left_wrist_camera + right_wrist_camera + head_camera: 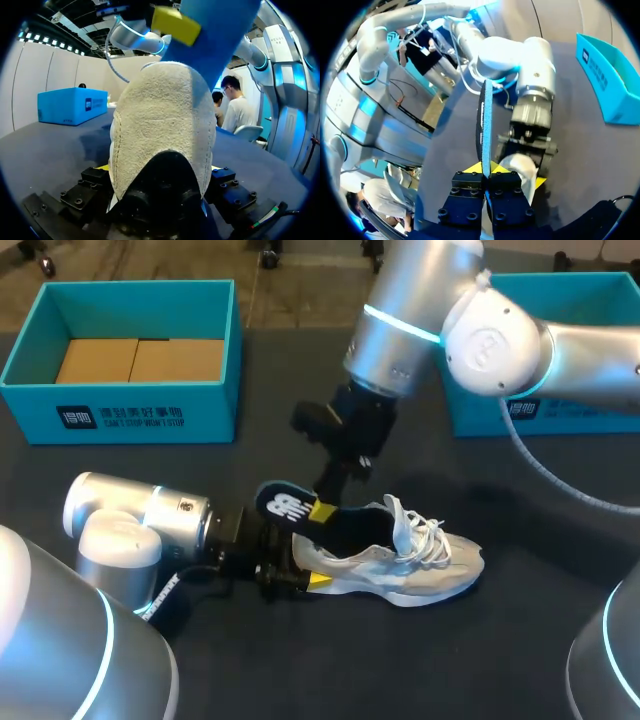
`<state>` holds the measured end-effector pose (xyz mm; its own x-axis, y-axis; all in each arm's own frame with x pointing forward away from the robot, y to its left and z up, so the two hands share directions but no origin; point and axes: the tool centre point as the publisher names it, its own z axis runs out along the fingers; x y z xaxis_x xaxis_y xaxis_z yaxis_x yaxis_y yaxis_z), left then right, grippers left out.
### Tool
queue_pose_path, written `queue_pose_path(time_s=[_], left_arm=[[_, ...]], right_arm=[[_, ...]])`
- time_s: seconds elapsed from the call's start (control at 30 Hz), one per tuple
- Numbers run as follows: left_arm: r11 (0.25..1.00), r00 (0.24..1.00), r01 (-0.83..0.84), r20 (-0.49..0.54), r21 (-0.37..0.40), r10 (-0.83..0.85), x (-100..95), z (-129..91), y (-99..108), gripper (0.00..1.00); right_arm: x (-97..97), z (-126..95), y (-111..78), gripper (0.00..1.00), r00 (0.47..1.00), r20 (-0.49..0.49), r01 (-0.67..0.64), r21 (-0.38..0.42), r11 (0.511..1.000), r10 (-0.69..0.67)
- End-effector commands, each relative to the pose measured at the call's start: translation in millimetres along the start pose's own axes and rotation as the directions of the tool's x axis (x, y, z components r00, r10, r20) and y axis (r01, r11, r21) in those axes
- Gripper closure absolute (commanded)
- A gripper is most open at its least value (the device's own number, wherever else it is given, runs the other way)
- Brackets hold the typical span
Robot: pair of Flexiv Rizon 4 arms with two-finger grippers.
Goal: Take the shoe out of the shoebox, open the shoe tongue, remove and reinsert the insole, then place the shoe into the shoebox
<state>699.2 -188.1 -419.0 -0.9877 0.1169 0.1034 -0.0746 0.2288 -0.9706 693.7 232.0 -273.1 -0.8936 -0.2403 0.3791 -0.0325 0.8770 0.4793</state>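
A cream sneaker (420,558) stands upright on the dark table, toe pointing right, laces loose. My left gripper (300,568) holds its heel, one finger on each side; the left wrist view shows the heel (160,115) filling the gap between the fingers. My right gripper (321,509) comes down from above and is shut on the dark blue insole (283,504), which sticks up out of the shoe's opening. In the right wrist view the insole (484,120) stands edge-on between the yellow tips, with the shoe's heel (521,167) just beyond.
The teal shoebox (30,345) stands open at the back left with brown cardboard inside. A second teal box (560,410) sits at the back right, partly behind my right arm. Bare dark table lies in front of the shoe.
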Motion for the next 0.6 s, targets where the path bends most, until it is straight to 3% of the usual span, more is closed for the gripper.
queue_pose_path(time_s=[0.03, 0.07, 0.6], left_arm=[[1.0, 1.0, 0.0, -0.001, -0.001, 0.0, -0.7, 0.7, 0.3, 1.0], [1.0, 1.0, 0.0, -0.001, -0.001, 0.0, -0.7, 0.7, 0.3, 1.0], [1.0, 1.0, 0.0, -0.001, -0.001, 0.0, -0.7, 0.7, 0.3, 1.0]], right_arm=[[3.2, -25.3, 15.2, 1.0, 1.0, -0.021, 0.018, -0.013, 1.0, -0.018], [5.1, -32.9, 19.2, 1.0, 0.999, -0.046, -0.003, -0.03, 1.0, 0.001], [5.1, -32.9, 19.2, 1.0, 0.999, -0.046, -0.003, -0.03, 1.0, 0.001]])
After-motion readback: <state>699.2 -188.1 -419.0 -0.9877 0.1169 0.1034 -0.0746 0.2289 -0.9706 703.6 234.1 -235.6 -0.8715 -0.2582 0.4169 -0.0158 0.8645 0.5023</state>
